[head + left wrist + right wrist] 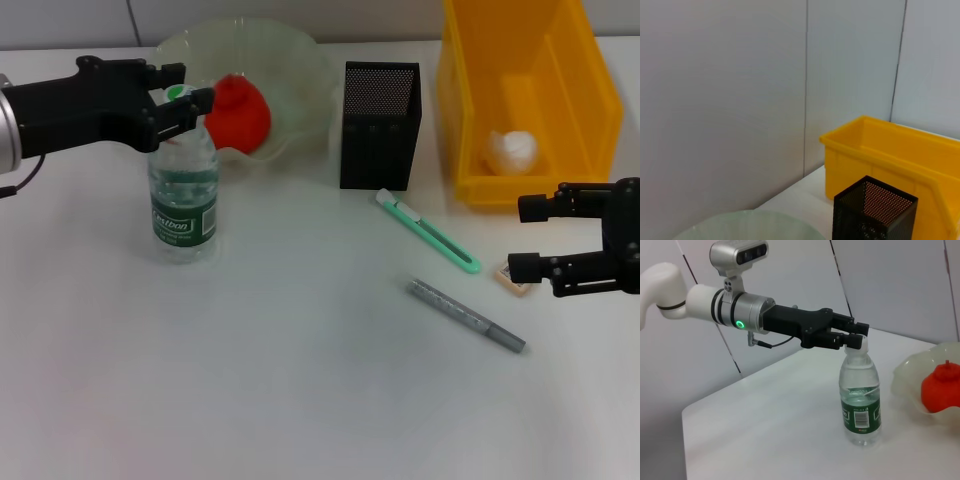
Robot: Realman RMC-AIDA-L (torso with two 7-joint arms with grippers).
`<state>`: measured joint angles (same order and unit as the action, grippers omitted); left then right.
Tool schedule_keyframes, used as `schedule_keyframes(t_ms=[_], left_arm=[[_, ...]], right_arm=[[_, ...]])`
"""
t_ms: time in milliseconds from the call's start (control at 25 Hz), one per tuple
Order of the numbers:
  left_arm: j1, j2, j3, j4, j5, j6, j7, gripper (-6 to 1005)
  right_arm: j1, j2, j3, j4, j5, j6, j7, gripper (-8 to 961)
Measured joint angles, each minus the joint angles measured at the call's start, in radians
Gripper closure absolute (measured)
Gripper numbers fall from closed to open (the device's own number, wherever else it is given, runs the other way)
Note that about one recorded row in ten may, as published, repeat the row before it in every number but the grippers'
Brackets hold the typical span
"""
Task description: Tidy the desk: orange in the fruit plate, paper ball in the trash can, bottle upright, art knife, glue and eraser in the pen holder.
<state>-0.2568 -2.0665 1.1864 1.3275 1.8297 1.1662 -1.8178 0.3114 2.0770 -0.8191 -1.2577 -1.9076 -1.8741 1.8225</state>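
From the head view, my left gripper (190, 97) is clamped on the cap of the bottle (183, 195), which stands upright on the worktop (300, 380); I judge letting go comes next. My right gripper (530, 240) hangs wide beside the eraser (516, 279). The left wrist view shows only the trash can, pen holder (872, 210) and edge of the fruit plate. The right wrist view confirms the cap grip.
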Motion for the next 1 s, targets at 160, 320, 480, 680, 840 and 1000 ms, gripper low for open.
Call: schedule_keyframes(t_ms=[160,320,480,680,840,1000], left_arm=[[0.002,-0.001,-0.022,-0.002,-0.006,0.019,0.002,589],[0.005,0.000,-0.039,-0.004,-0.027,0.033,0.009,590],[0.005,0.000,-0.051,-0.004,-0.030,0.037,0.011,631],[0.011,0.001,-0.074,0.001,-0.040,0.055,0.023,710],[0.013,0.002,-0.135,0.003,-0.093,0.125,0.057,783],[0.024,0.002,-0.254,-0.025,-0.211,0.297,0.131,856]], right_arm=[[0.002,0.000,0.000,0.000,0.000,0.001,0.000,134],[0.003,0.000,0.000,0.000,-0.001,0.002,0.000,134],[0.002,0.001,0.000,0.005,-0.001,0.003,0.000,134],[0.002,0.001,0.000,0.009,-0.001,0.004,0.000,134],[0.004,0.002,0.000,0.009,-0.001,0.005,0.000,135],[0.013,0.001,0.000,-0.005,-0.001,-0.008,0.017,135]])
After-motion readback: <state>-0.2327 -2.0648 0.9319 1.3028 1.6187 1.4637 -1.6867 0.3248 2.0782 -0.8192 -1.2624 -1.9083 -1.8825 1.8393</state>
